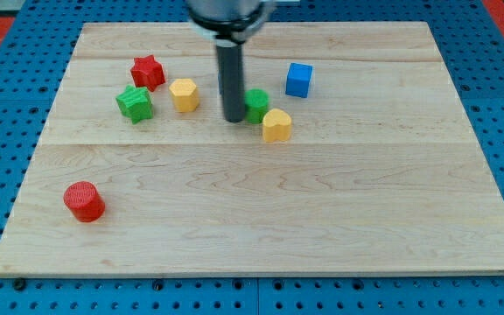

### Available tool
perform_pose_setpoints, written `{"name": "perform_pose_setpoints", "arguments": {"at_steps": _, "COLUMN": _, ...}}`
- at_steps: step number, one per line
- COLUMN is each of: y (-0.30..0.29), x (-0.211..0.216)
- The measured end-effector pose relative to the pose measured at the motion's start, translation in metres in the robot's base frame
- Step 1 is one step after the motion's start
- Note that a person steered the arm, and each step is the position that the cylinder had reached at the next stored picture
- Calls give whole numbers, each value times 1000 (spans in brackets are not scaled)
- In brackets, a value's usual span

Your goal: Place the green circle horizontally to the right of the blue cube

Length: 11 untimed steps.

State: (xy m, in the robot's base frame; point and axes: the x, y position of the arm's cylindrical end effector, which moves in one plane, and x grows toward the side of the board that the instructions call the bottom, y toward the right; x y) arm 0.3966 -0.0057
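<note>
The green circle [257, 104] lies on the wooden board just right of my tip [234, 118], which touches or nearly touches its left side; the rod hides part of it. The blue cube [298, 80] stands up and to the right of the green circle, a short gap away. A yellow heart-like block [276, 125] sits right against the green circle's lower right.
A yellow hexagon [184, 94], a green star [135, 103] and a red star [148, 72] lie left of my tip. A red cylinder [84, 201] is at the lower left. The board [261, 219] is rimmed by blue pegboard.
</note>
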Motion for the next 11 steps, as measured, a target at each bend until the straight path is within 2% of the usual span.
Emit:
{"name": "perform_pose_setpoints", "arguments": {"at_steps": 1, "y": 53, "x": 0}}
{"name": "perform_pose_setpoints", "arguments": {"at_steps": 2, "y": 57, "x": 0}}
{"name": "perform_pose_setpoints", "arguments": {"at_steps": 3, "y": 10, "x": 0}}
{"name": "perform_pose_setpoints", "arguments": {"at_steps": 4, "y": 4, "x": -18}}
{"name": "perform_pose_setpoints", "arguments": {"at_steps": 7, "y": 159, "x": -22}}
{"name": "perform_pose_setpoints", "arguments": {"at_steps": 9, "y": 207, "x": -31}}
{"name": "perform_pose_setpoints", "arguments": {"at_steps": 10, "y": 217, "x": -30}}
{"name": "perform_pose_setpoints", "arguments": {"at_steps": 11, "y": 175, "x": -21}}
